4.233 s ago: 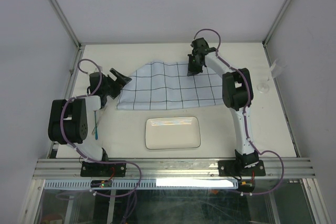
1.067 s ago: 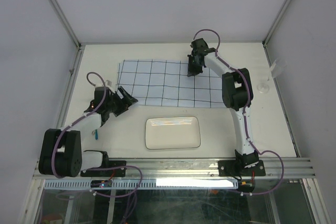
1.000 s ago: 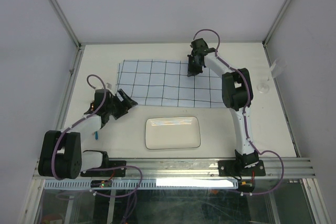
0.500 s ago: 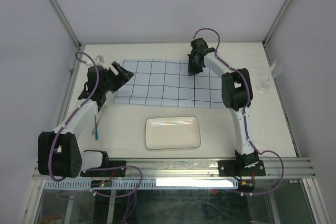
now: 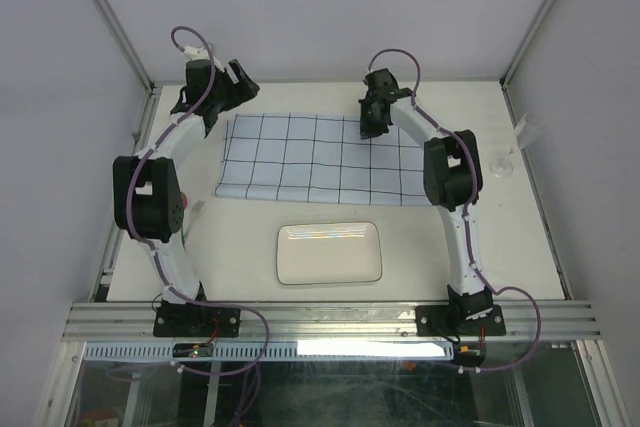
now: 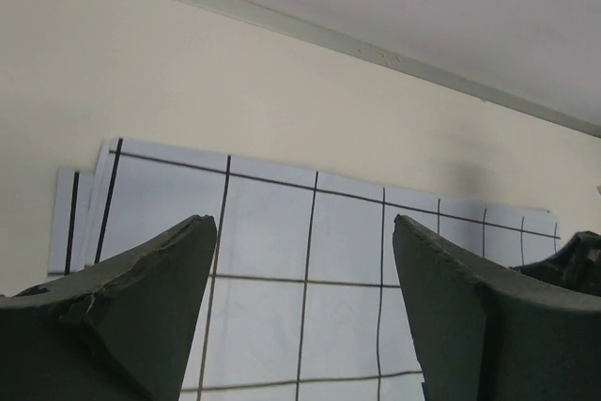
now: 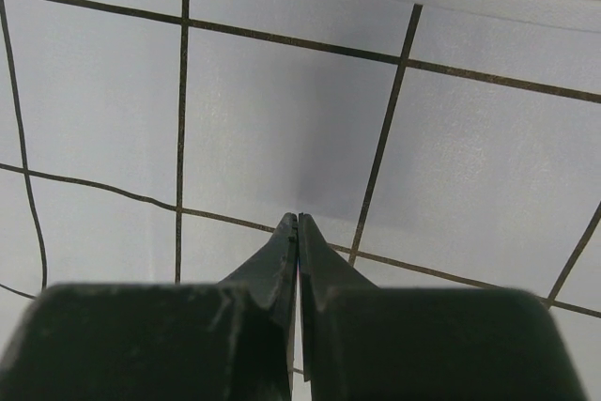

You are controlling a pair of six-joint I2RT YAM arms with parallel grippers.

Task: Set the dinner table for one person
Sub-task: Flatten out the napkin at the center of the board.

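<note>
**Top external view.** Differs from the earlier frames in two respects: left gripper [image 5: 238, 82] swung from the cloth's left edge up to the far-left corner of the desk [image 5: 240, 247], and cloth [image 5: 320, 159] drawn out of a bunched slant into a flat rectangle. Shows the desk as the whole floor of the enclosure, with the cloth on its far half. Sets a white plate [image 5: 330, 252] just nearer, apart from the cloth's near edge. Places the left gripper wide open and empty above the cloth's far-left corner, and the right gripper [image 5: 372, 127] over the far edge, right of centre. Includes small pale items [image 5: 503, 162] by the right rail, too small to identify.

**Left wrist view.** Looks down between two spread fingers [image 6: 141, 316], nothing held, onto the far-left part of the cloth. Reveals slightly offset layers at the cloth's left edge, with bare desk beyond.

**Right wrist view.** Shows the right gripper fully closed, tips together directly over one grid square. Gives no sign of a fold pinched between them; contact with the cloth cannot be told.

**Progress (judgement).** Counts the cloth as laid, apart perhaps from a final smoothing at the left edge. Leaves the plate to be set on the cloth and any cutlery or glass to be brought in.
</note>
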